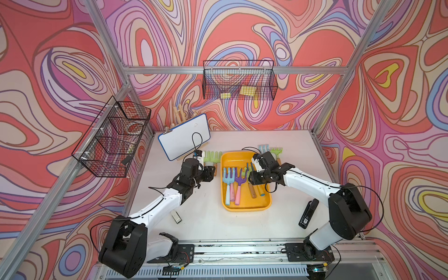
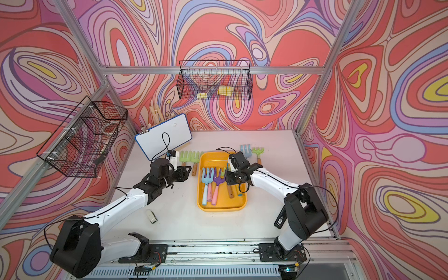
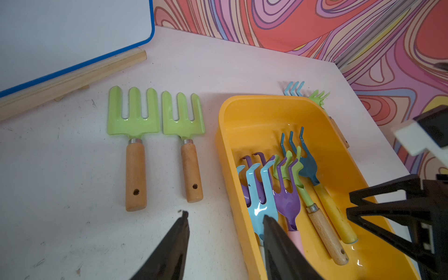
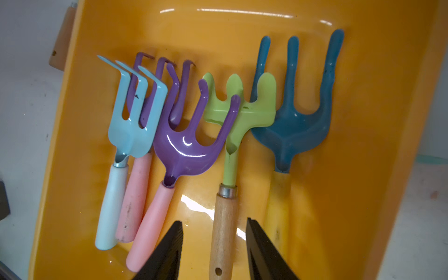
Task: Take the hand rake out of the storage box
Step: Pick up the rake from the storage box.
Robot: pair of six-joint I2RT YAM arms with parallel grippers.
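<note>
Lying on the white table (image 1: 208, 218), the yellow-orange storage box (image 1: 237, 160) holds five hand tools (image 4: 184, 150) side by side. The right arm (image 1: 308, 184) reaches over its right rim, wrist bent down. The right gripper (image 4: 213, 220) hangs spread astride the wooden handle (image 4: 223, 242) of the green hand rake (image 4: 240, 114), not clamping it. The left gripper (image 3: 225, 215) hovers spread over the table, left of the box.

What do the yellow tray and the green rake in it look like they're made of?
The tray looks like moulded plastic, glossy: rounded corners, bright highlights. The green rake has a head that seems to be painted metal with a smooth, shiny coat; a bare silvery collar, likely metal; and a handle of plain light wood, with faint grain and a drilled hole showing.
</note>
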